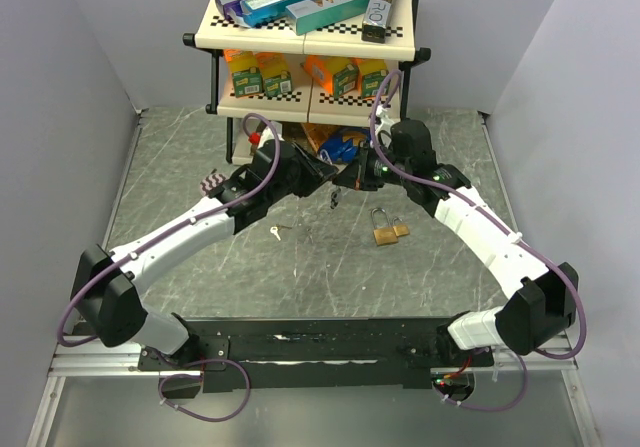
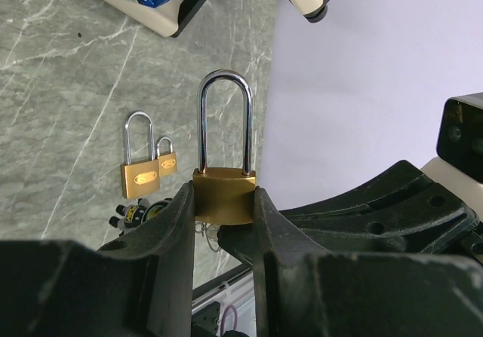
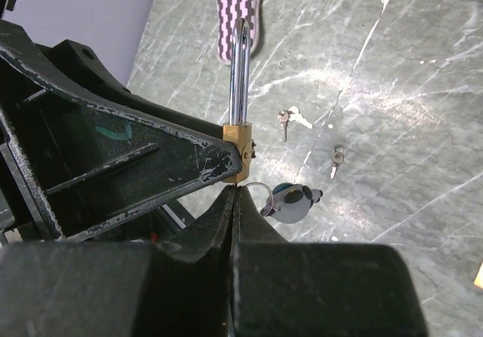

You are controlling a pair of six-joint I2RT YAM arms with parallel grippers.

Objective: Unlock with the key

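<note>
The left hand [image 2: 223, 220] is pinching a brass padlock with a tall steel shackle [image 2: 224, 192] by its body, one black finger on each side. The shackle points up and the lock is held in the air above the grey marble-patterned tabletop [image 2: 68, 88], between the two arms. The right hand [image 3: 233, 201] sits directly under the lock, fingers pressed tight together, tips against the bottom of the brass body. A thin wire key ring [image 3: 260, 192] with a round tag [image 3: 290, 203] dangles just beside them, though the key blade itself is hidden. Down on the tabletop, two more brass padlocks [image 1: 380, 229], one larger and one smaller, lie side by side, and small loose keys [image 3: 283, 122] rest well apart from them.
</note>
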